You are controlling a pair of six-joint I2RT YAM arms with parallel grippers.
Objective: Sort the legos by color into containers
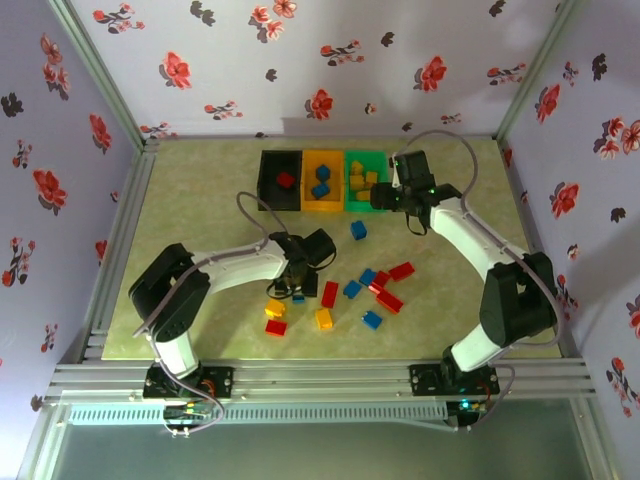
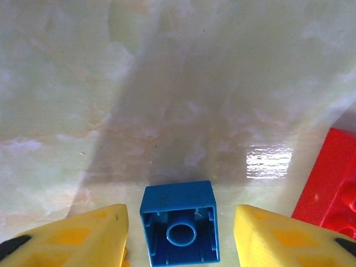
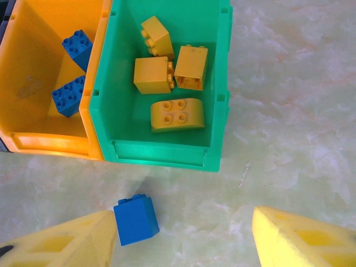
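Top view: left arm folded low, left gripper (image 1: 296,282) over the loose legos (image 1: 383,290), lower centre. Right arm reaches upper centre, right gripper (image 1: 384,197) beside the green bin (image 1: 366,154).

Left wrist: jaws spread. One blue brick (image 2: 179,231) lies between them at bottom centre, untouched, hollow underside facing the camera.

Right wrist: jaws spread, empty. Green bin holds four yellow bricks (image 3: 151,75); orange bin (image 3: 33,67) holds two blue bricks (image 3: 78,46).

The desk (image 1: 200,215) has a pale cream-green marbled top with a bright glare patch (image 2: 268,161) on it. Walls (image 1: 400,100) of pale lilac, printed with red and dark flowers, close it in on three sides and meet at aluminium posts (image 1: 100,70). A slotted aluminium rail (image 1: 320,378) runs along the near edge.
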